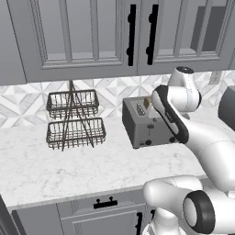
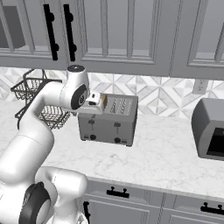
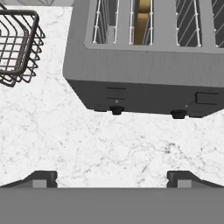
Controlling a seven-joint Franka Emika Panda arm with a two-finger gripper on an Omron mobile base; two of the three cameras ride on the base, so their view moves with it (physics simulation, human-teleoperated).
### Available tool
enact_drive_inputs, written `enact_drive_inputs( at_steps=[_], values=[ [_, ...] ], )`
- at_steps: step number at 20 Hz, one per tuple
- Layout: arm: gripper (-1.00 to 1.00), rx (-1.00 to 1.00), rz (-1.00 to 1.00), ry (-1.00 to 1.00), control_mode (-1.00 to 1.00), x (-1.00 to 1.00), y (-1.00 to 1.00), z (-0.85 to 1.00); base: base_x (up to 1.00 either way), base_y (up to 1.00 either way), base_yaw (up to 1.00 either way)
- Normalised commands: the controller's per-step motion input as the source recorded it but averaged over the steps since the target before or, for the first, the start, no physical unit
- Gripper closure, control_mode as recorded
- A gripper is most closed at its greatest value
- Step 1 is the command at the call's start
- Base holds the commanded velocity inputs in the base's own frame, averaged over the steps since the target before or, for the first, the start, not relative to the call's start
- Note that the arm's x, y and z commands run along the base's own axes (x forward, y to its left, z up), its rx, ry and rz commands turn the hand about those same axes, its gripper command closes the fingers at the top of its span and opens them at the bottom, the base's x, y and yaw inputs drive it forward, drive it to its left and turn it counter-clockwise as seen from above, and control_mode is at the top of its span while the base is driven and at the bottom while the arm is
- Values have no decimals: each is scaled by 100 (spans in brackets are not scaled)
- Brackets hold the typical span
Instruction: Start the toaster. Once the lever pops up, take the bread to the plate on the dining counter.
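Pincer (image 3: 112,177) apart in front of toaster (image 3: 144,65); wire basket rack (image 1: 73,119) beside; bread (image 3: 142,22) in slot.

One boxy grey metal toaster (image 1: 143,123) stands on the white marble bench (image 1: 55,170), with one tan slice of bread (image 3: 142,22) in its slots and two round black knobs (image 3: 116,110) along its front. One two-tier dark wire basket rack (image 1: 73,119) and one grey appliance with a dark window (image 2: 210,129) make up the rest.
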Motion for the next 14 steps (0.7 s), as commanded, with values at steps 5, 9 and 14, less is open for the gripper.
enact_drive_inputs(
  at_steps=[5,9,14],
  values=[
    [-100,0,0,-4,-100,4,15,-13,0,0,0],
    [-100,0,0,-7,-100,31,22,-29,0,0,0],
    [-100,0,0,-7,-100,26,17,-30,0,0,0]
  ],
)
